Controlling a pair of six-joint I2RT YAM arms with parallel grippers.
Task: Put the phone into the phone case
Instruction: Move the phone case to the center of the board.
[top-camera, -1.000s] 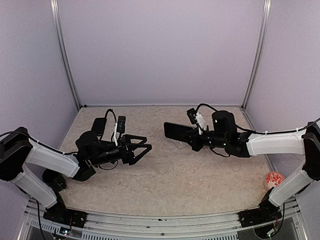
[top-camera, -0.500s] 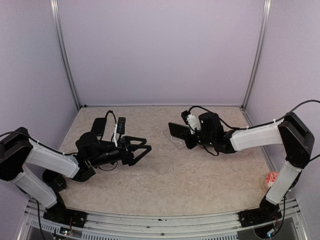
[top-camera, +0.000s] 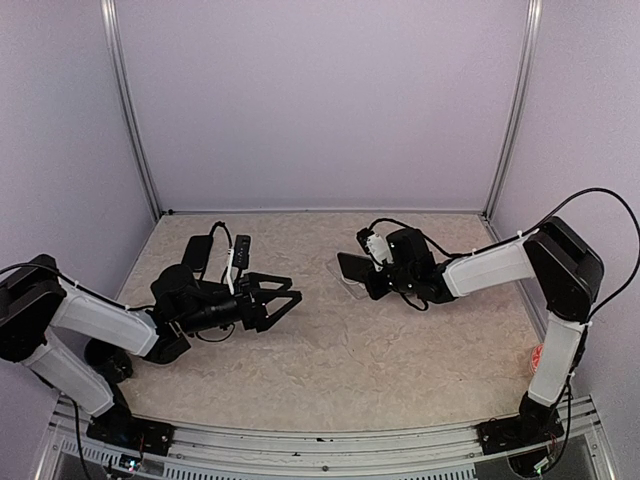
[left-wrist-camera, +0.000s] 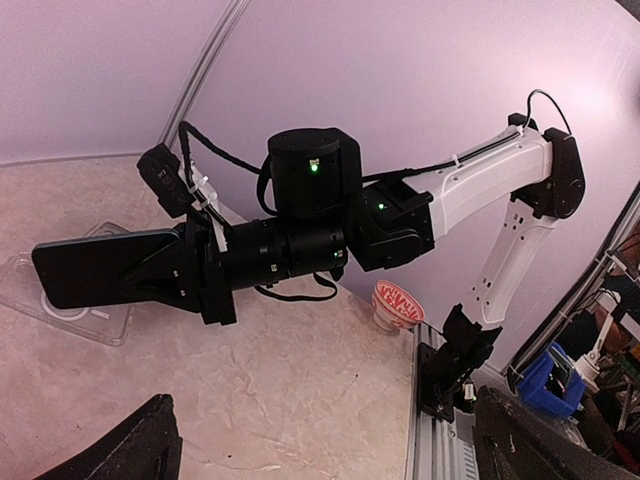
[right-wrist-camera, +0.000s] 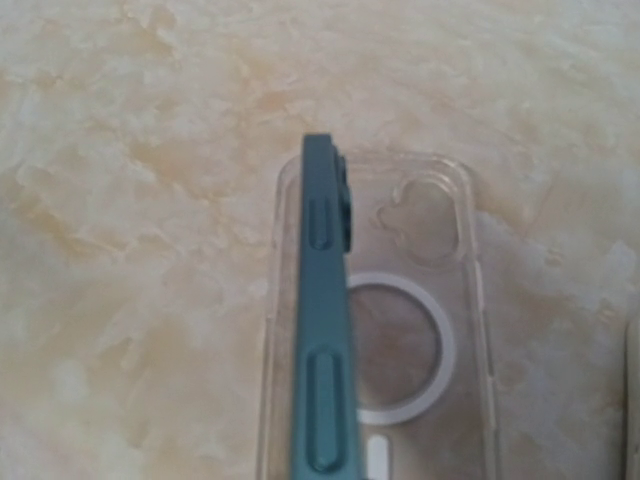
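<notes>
Looking down from the top camera, the right gripper (top-camera: 365, 274) reaches in over the beige marbled table (top-camera: 400, 350), fingers pinched narrow on the dark slab phone (top-camera: 351, 267). The phone is right over the thin transparent phone case (top-camera: 347, 287), which lies flat right of centre; touching or just above, I can't tell from here. On the other side the left gripper (top-camera: 292, 289) hovers higher, well apart, jaws spread wide and carrying nothing.

Switching to the left wrist view: its own black fingertips (left-wrist-camera: 135, 450) gape at the bottom corners. Across the table the phone sits level in the right arm's clamp, its free end over the clear shell. A small red-and-white patterned bowl (left-wrist-camera: 395, 300) stands near that arm's base.

Now the right wrist camera, and here's the key detail: the phone shows edge-on, side buttons facing the lens. It runs along the case's left long wall, with the white ring and camera cut-out exposed to its right. So it's on its side, not flat.

My read: insertion is barely begun. To do it well, roll the phone flat, match the camera bump to the cut-out, seat one long edge under the lip, then press down evenly. The empty arm could pin the shell, which looks light and likely to skate
</notes>
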